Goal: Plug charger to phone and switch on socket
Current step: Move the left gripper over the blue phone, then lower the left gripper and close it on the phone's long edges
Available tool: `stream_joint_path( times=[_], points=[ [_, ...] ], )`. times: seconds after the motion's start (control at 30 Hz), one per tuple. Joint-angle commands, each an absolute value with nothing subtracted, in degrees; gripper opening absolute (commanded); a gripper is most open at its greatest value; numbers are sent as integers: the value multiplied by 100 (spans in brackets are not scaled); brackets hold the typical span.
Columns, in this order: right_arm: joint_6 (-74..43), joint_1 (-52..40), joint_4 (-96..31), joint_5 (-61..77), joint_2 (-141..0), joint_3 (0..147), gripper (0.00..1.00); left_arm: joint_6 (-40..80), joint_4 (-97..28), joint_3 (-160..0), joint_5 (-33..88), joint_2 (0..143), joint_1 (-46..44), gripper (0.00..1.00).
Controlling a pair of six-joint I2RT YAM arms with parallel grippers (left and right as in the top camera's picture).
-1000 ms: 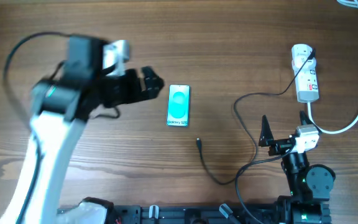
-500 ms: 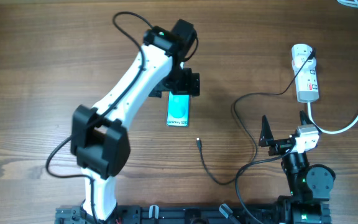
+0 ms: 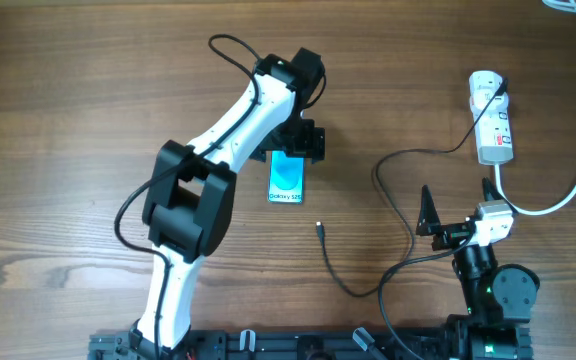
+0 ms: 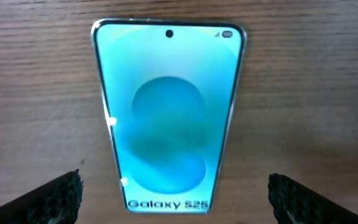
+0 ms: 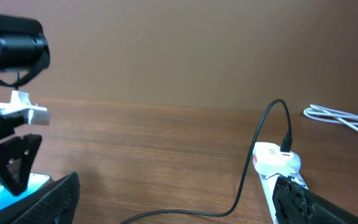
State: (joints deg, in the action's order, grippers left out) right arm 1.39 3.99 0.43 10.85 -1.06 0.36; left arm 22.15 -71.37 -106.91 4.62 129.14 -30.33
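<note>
The phone [image 3: 288,177] lies flat mid-table, cyan screen up; it fills the left wrist view [image 4: 166,118]. My left gripper [image 3: 290,145] hovers over the phone's far end, open, its fingers [image 4: 173,199] on either side of that end and apart from it. The charger cable [image 3: 393,215] runs from its plug in the socket [image 3: 492,125] in loops to a loose connector tip [image 3: 320,229] below right of the phone. My right gripper [image 3: 455,212] rests at the near right, open and empty [image 5: 179,205]. The socket also shows in the right wrist view [image 5: 277,163].
A thick white cord [image 3: 568,195] runs from the socket's near end off the right edge. More white cord lies at the far right corner [image 3: 573,12]. The arm bases stand along the near edge.
My left arm swung from the far left to above the phone, then settled slightly toward its near end. The right arm, cable and socket have not moved.
</note>
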Motion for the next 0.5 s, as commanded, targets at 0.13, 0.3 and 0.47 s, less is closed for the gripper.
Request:
stream_joint_path(
  times=[0.13, 0.3, 0.47],
  points=[
    [113, 370, 73, 1035, -97, 30, 100, 2102, -6897, -10779, 395, 13190, -3048, 100],
    [110, 370, 73, 1035, -97, 30, 100, 2106, -6834, -10779, 305, 13314, -3037, 100],
    [110, 370, 73, 1035, -97, 30, 100, 2126, -6836, -10779, 263, 13533, -3037, 100]
  ],
)
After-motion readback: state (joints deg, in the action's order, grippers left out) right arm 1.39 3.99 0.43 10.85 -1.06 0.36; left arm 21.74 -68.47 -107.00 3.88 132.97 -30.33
